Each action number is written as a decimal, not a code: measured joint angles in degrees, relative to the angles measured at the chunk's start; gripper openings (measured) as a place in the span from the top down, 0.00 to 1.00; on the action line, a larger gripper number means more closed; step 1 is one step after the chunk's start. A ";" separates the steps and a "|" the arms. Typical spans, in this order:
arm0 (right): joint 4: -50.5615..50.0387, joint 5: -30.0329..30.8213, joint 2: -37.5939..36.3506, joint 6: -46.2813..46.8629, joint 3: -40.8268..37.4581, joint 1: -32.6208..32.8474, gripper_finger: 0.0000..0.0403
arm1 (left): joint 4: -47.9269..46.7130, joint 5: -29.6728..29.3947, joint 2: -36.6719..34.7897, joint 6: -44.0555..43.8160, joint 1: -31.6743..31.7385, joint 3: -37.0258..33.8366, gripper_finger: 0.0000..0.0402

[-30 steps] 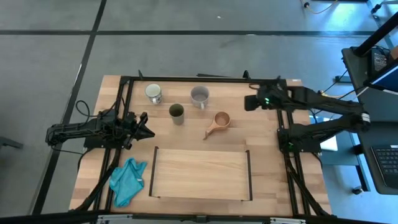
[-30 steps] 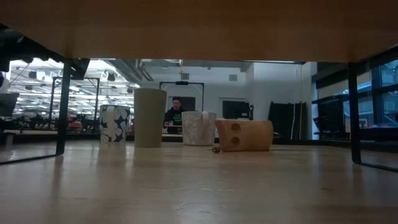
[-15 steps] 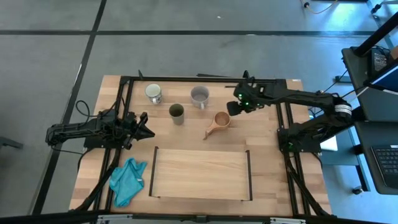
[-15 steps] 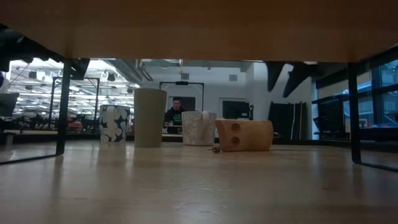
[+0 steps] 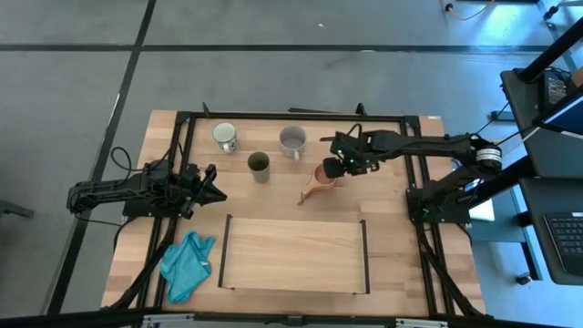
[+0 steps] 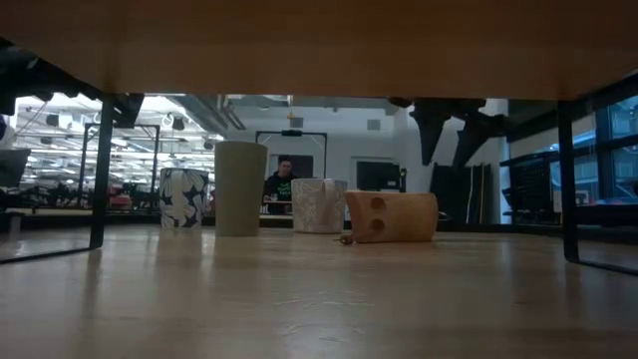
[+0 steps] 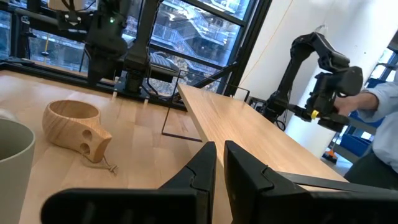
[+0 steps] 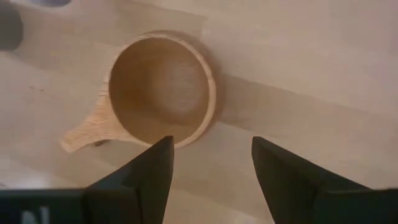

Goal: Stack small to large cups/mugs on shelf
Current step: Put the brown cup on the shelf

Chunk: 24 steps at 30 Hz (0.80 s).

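Shelf, rectangular light-wood panel with black end rails (image 5: pixel 293 255): bare, nothing stacked yet; all four vessels remain behind it.

Tan wooden long-handled cup (image 5: pixel 321 180): upright, round bowl, pierced handle, nearest the shelf.

Right gripper (image 5: pixel 340 166): fingers half open, empty, apparently above this cup.

Left gripper (image 5: pixel 211 185): nearly closed, empty, waiting at left.
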 joint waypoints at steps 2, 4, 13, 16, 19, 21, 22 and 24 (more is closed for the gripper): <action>0.85 0.02 0.02 1.76 0.00 1.02 0.46 | 0.00 0.00 0.01 -0.01 0.01 0.01 0.93; 1.50 0.46 0.02 3.76 -0.05 1.95 0.46 | 0.00 0.00 -0.01 -0.01 0.01 0.01 0.93; 3.77 1.99 4.73 7.02 -1.05 3.13 0.46 | 0.00 0.00 0.01 -0.01 0.00 0.00 0.93; 5.90 1.97 6.52 7.16 -1.05 3.13 0.46 | 0.00 0.00 0.01 0.00 0.00 0.01 0.93; 8.22 1.85 8.11 7.58 -1.05 3.13 0.46 | 0.00 0.00 0.01 0.00 0.01 0.00 0.93; 8.61 1.70 9.26 7.64 -1.05 3.13 0.46 | 0.01 0.00 0.01 0.00 0.01 0.01 0.93; 8.57 1.70 9.85 7.64 -1.05 3.13 0.46 | 0.00 0.00 -0.01 0.00 0.01 -0.01 0.93; 8.40 1.68 10.74 7.63 -1.05 3.13 0.46 | 0.02 0.00 -0.01 0.00 0.01 0.01 0.93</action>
